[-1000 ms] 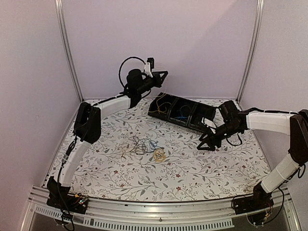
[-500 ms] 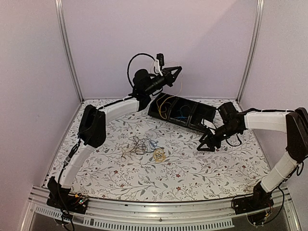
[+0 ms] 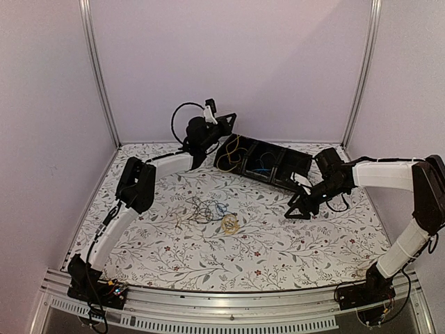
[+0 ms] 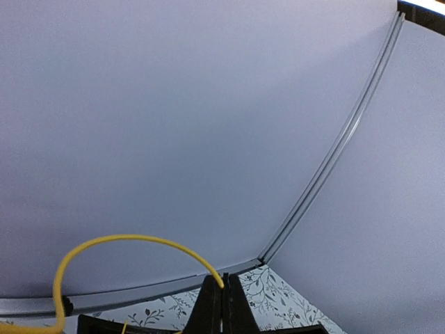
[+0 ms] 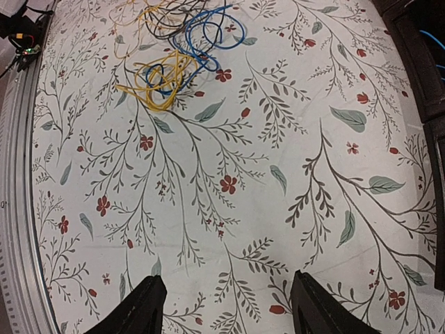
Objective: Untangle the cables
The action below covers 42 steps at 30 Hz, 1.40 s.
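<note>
1. Pinching a yellow cable (image 4: 125,240) between closed fingertips, the left gripper (image 4: 222,292) hangs high at the upper centre of the overhead frame, above the left end of the black tray (image 3: 278,149).
2. From the pinch, that cable arches up and over to the left, then drops toward the lower-left corner of the wrist view.
3. Yellow wire (image 3: 233,149) shows in the tray's left compartment and blue wire (image 3: 262,169) in a middle one. The tray's long axis slants from upper left down to the right.
4. The tangle of cables (image 3: 208,210), black, blue and yellow, lies on the flowered table (image 3: 174,257) at centre frame. It stretches roughly left to right, with a yellow coil (image 3: 230,223) at its right end.
5. The right gripper (image 5: 229,309) stands open with nothing between its fingers. It sits low over the cloth, right of the tangle and apart from it, near the tray's right end.
6. Bare cloth rings the tangle on every side, and the aluminium rail (image 3: 229,306) along the bottom edge is well apart from it.
</note>
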Each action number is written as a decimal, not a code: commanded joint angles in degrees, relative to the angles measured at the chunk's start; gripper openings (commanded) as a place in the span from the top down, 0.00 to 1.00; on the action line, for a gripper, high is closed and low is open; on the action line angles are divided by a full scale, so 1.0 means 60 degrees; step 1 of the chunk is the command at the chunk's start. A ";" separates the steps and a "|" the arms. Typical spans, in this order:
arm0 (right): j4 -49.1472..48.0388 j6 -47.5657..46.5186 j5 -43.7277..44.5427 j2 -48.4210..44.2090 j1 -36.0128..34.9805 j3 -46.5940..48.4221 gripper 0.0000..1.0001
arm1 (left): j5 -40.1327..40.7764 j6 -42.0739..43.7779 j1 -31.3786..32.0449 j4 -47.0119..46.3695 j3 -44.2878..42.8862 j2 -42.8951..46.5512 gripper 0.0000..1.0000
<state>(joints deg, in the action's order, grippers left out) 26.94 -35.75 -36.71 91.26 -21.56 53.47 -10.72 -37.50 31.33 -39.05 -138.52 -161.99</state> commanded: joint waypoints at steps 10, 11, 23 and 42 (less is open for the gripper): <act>-0.0081 -0.0005 -0.0191 -0.0035 0.0067 -0.0080 0.34 | 0.2478 0.2995 0.0854 0.2878 0.1845 0.1342 1.00; -0.0071 -0.0004 -0.0224 -0.0028 0.0069 -0.0079 0.34 | 0.2785 0.3294 0.0937 0.3079 0.1952 0.1436 1.00; -0.0026 -0.0063 -0.0253 -0.0020 0.0066 -0.0028 0.34 | 0.4527 0.4198 0.1234 0.6003 0.1751 0.1947 1.00; 0.0092 -0.0135 -0.0340 0.0091 0.0076 0.0097 0.34 | 0.3025 0.4580 0.0840 0.8660 0.2975 0.5098 0.29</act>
<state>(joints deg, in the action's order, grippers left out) 27.03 -35.92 -37.87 91.26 -21.37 53.49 8.99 -11.94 36.36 9.80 -122.26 -140.27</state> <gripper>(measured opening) 0.658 0.639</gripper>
